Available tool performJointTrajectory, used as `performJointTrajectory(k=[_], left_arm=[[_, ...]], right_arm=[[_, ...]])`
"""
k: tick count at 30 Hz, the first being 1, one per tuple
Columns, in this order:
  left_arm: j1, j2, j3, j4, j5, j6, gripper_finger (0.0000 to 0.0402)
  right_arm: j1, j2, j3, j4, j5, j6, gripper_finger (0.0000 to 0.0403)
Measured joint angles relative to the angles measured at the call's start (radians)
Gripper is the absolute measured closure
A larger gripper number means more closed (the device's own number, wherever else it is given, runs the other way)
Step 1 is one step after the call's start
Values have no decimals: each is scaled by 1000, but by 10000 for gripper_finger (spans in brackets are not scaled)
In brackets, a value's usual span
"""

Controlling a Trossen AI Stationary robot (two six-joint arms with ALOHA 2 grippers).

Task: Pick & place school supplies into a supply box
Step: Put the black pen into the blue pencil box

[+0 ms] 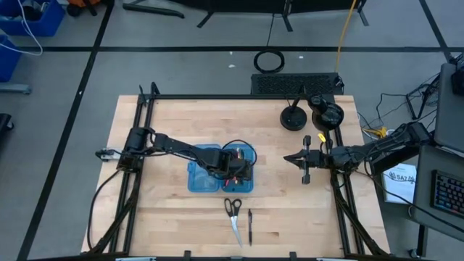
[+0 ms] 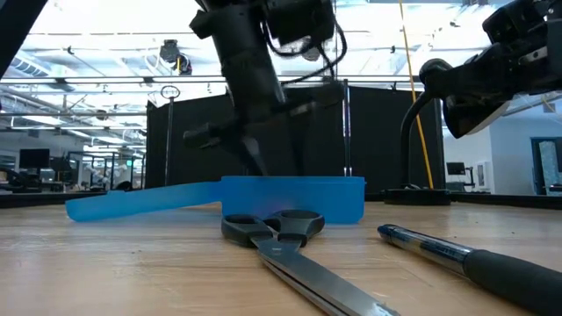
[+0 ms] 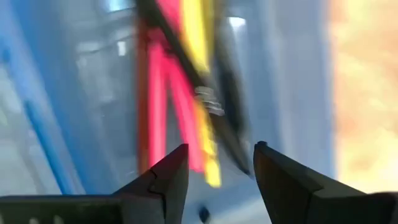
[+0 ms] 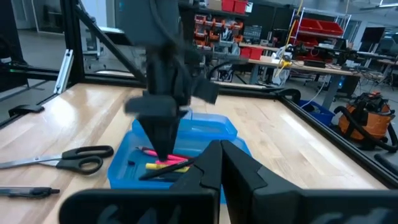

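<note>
— Two items lie outside the supply box (image 1: 204, 178): scissors (image 1: 233, 210) and a black pen (image 1: 250, 225), on the table (image 1: 167, 217) just in front of it. Why is the left gripper (image 1: 235, 168) low over the box?

— Its fingers (image 3: 168, 180) stand parted above pink, red and yellow pens (image 3: 186, 124) lying inside; likely a drop-off.

— And the right gripper (image 1: 290, 159)?

— Shut, empty, waiting well right of the box.
</note>
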Motion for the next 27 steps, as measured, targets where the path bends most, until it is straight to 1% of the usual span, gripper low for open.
performJointTrajectory(k=[3,5,8,10,14,18,20,22,23,25,27], left_arm=[[-6,-52,23,-1,3,127,222],[-22,-99,41,-1,-51,247,221],[-68,-173,59,-7,-150,492,221],[-107,-222,64,-7,-181,695,225],[-212,-317,65,18,-222,1098,257],[-307,-406,65,25,-226,1369,313],[-336,-456,65,13,-255,1449,348],[-354,-526,65,-36,-309,1486,383],[-356,-564,65,-59,-331,1496,392],[-352,-641,65,-112,-376,1511,393],[-339,-722,51,-128,-407,1555,394]], right_arm=[[0,0,0,0,0,0,403],[0,0,0,-9,0,0,403],[0,0,0,-42,0,13,403],[0,0,0,-73,-1,68,403],[0,3,0,-125,-1,193,403],[8,9,0,-131,-2,290,403],[23,14,-1,-130,-1,314,403],[43,22,-3,-140,-1,332,403],[55,29,-8,-141,-1,347,403],[78,40,-18,-135,-1,368,403],[94,48,-24,-101,0,368,403]])
